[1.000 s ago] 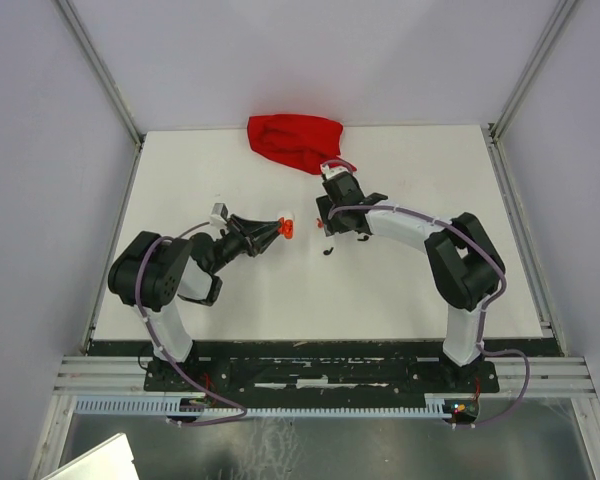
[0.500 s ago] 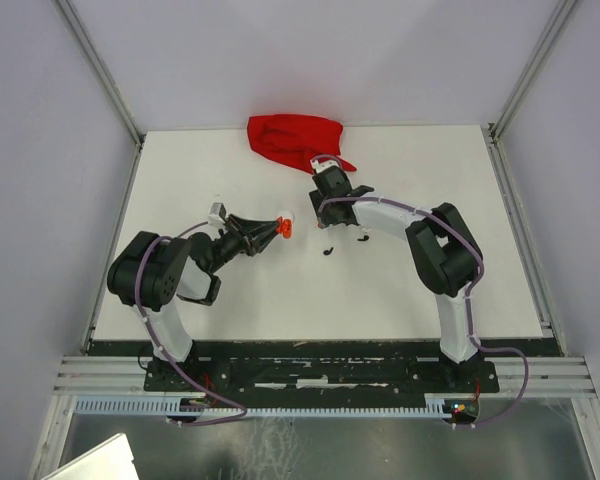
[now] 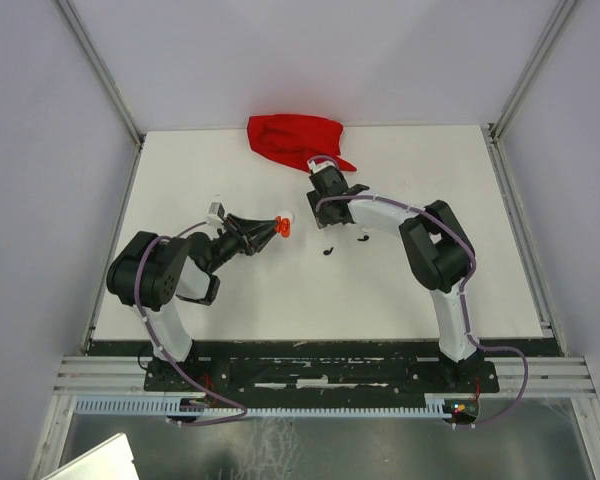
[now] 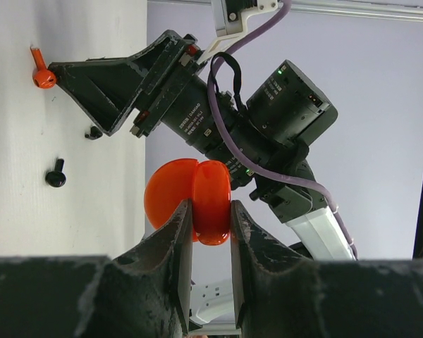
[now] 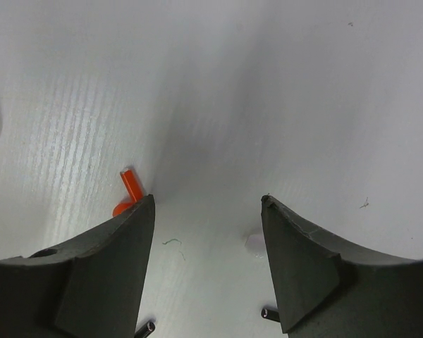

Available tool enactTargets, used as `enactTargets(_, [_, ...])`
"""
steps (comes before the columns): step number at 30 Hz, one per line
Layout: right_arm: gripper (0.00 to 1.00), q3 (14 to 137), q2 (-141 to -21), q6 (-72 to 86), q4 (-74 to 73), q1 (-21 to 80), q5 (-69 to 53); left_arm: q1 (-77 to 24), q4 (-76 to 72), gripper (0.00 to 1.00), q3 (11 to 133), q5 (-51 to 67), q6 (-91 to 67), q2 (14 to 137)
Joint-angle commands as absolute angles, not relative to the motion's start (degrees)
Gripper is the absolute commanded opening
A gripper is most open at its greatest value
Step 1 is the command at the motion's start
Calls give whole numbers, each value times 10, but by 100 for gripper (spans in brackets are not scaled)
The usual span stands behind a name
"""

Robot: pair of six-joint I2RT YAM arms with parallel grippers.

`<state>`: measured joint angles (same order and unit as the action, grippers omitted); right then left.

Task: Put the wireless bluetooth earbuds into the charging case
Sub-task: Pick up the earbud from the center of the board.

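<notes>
**Left gripper clamps the charging case; right gripper stands wide over the table**

All places here are given from the right gripper.

The white table spreads out on every side of it. The right arm reaches in from its right, bent at the elbow. The left arm stretches in from its left. A crumpled red cloth lies just behind it, at the table's far edge.

The right gripper points down at the table, its two dark fingers spread far apart with a small whitish thing on the tabletop between them. The left gripper sits a little to its left, raised off the table and pointing at it. Its fingers are pressed in on the orange-red charging case, which is gripped edge-on with two rounded halves showing.

An orange earbud lies on the table tight against the outer side of one right-gripper finger, the one on the left of the wrist view. The finger partly hides the bud, and I cannot tell whether the two touch. Two black earbuds lie on the table just on the near side of the gripper, apart from each other and clear of its fingers.
</notes>
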<state>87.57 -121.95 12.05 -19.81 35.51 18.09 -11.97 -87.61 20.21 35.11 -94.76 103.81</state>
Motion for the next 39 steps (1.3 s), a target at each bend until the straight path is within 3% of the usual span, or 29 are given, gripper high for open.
enactTargets(1, [70, 912, -1234, 113, -197, 356, 182, -117, -991, 3, 201, 367, -926, 1039])
enactTargets(15, [70, 951, -1264, 112, -212, 356, 147, -113, -991, 3, 205, 369, -927, 1045])
enactTargets(39, [68, 885, -1217, 92, -210, 372, 131, -111, -991, 3, 198, 366, -926, 1038])
